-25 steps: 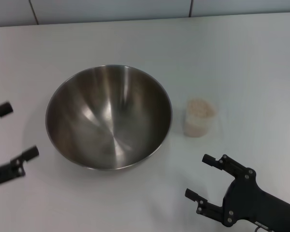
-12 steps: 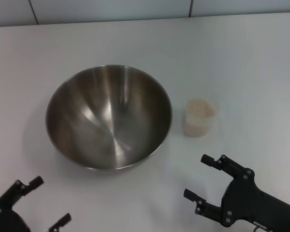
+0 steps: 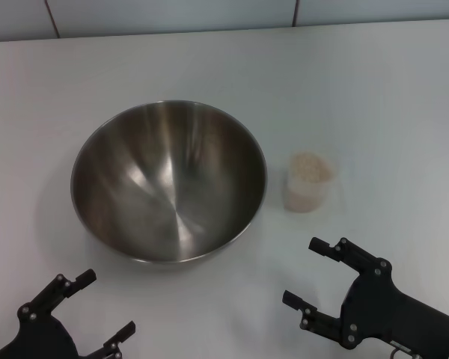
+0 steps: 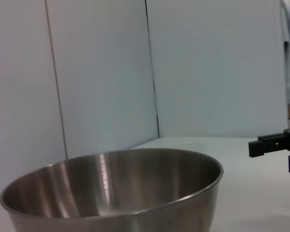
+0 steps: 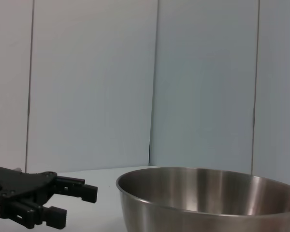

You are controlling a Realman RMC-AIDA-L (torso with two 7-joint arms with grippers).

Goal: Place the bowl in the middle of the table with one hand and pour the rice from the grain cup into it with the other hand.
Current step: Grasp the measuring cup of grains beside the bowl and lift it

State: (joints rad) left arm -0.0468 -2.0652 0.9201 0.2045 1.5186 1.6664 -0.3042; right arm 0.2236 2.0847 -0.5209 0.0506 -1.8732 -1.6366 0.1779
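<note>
Steel bowl (image 3: 168, 182) sits beyond the spread left end effector (image 3: 105, 307); right end effector (image 3: 303, 273) spread.

Bowl (image 3: 168, 181) upright on table (image 3: 374, 90), empty. Cup (image 3: 307, 182) of rice (image 3: 308, 166) just beside it. Left gripper (image 3: 105, 307) and right gripper (image 3: 305, 274) both spread, near edge.

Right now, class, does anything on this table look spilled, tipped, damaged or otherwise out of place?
Nothing stands out. The bowl sits upright and empty on the table; the grain cup stands upright beside it, apart, its rice inside. The left gripper and right gripper hover open near the front edge.
</note>
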